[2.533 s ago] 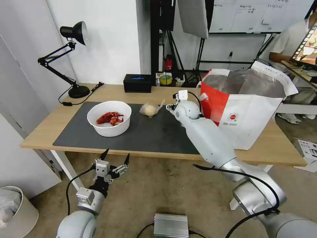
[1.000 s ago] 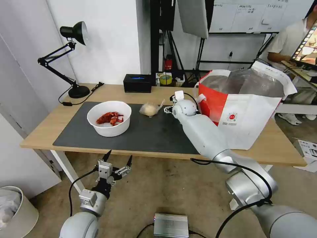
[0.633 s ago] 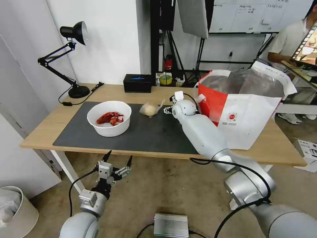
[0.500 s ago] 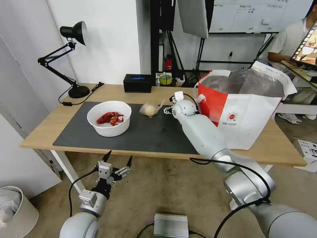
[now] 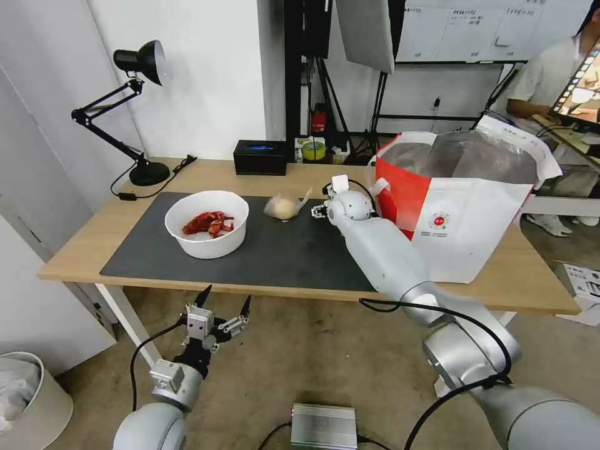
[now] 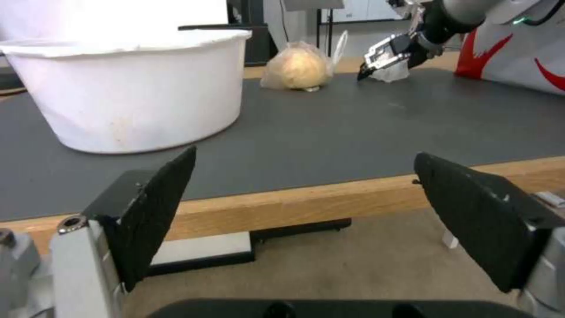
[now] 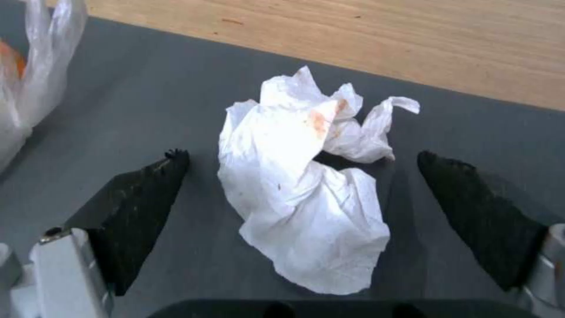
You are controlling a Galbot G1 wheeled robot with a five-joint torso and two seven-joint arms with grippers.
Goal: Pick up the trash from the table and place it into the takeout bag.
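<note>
The right gripper [image 7: 300, 198] is held low over the far right part of the large dark grey mat [image 5: 275, 250], close beside the takeout bag. Its two black fingers [image 7: 147, 198] are spread wide, one on either side of a crumpled white tissue [image 7: 306, 185] marked with small orange stains. The tissue lies flat on the mat between the fingertips and is touched by neither.

Just to the left of the tissue, a knotted clear plastic bag of beige stuff [image 5: 284, 205] rests on the far edge of the mat. Farther left on the mat stands a round white bowl [image 5: 207, 224] holding red shell scraps [image 5: 208, 223].

The large boxy white takeout bag with a red panel and silver foil lining [image 5: 462, 206] stands open on the right end of the light wooden tabletop [image 5: 81, 250].

At the far edge of the table a black box [image 5: 260, 157] is seen, and a black desk lamp [image 5: 134, 112] stands at the far left corner.

The left gripper [image 5: 215, 315] is held in front of the near table edge, off the table, with its fingers [image 6: 159, 207] spread apart and nothing between them.
</note>
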